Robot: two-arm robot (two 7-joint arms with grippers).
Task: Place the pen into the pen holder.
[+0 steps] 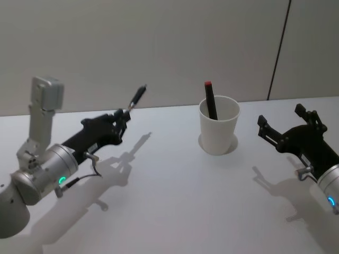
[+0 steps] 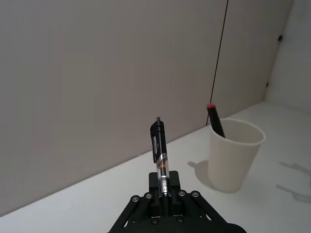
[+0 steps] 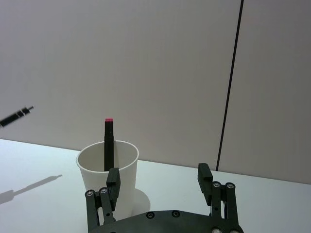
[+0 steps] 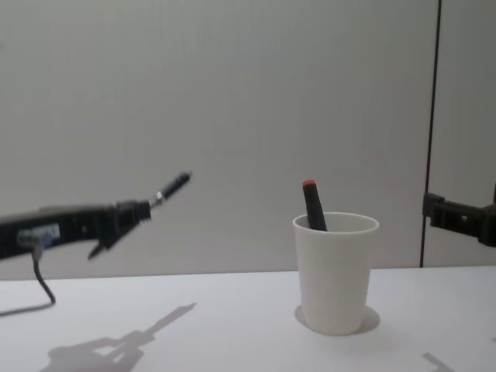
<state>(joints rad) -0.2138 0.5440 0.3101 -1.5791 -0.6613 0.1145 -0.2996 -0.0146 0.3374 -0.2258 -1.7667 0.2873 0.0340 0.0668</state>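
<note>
My left gripper (image 1: 123, 117) is shut on the pen (image 1: 136, 97), a clear-barrelled pen with a black clip (image 2: 159, 155). It holds the pen in the air, pointing up and away, left of the pen holder. The pen holder (image 1: 219, 132) is a white paper cup standing upright on the table (image 4: 335, 271). A black marker with a red end (image 1: 211, 100) leans inside it. My right gripper (image 1: 283, 119) hovers open to the right of the cup with nothing between its fingers (image 3: 113, 179).
The white tabletop (image 1: 169, 201) spreads around the cup, with a plain wall close behind it. A dark vertical seam (image 1: 278, 53) runs down the wall at the right.
</note>
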